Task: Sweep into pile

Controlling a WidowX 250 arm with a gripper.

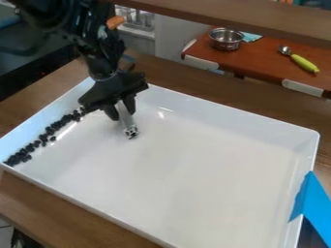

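Observation:
The black gripper (121, 107) hangs over the upper left part of the white tray (213, 160), near its back left corner. It is shut on a slim grey tool (127, 119), which points down toward the tray floor and has a patterned tip; whether the tip touches the floor I cannot tell. Small black pieces (48, 134) lie in a long narrow band along the tray's left wall, from the front left corner up to beside the gripper. The band is thicker toward the front left corner, and its upper end lies just left of the gripper.
Raised walls surround the tray, which rests on a brown wooden table (71, 210). Blue tape (311, 196) hangs over its right wall. Behind, a reddish-brown counter (252, 60) holds a metal pot (226, 39) and a green-handled scoop (304, 62). A wooden beam (259, 20) crosses the top.

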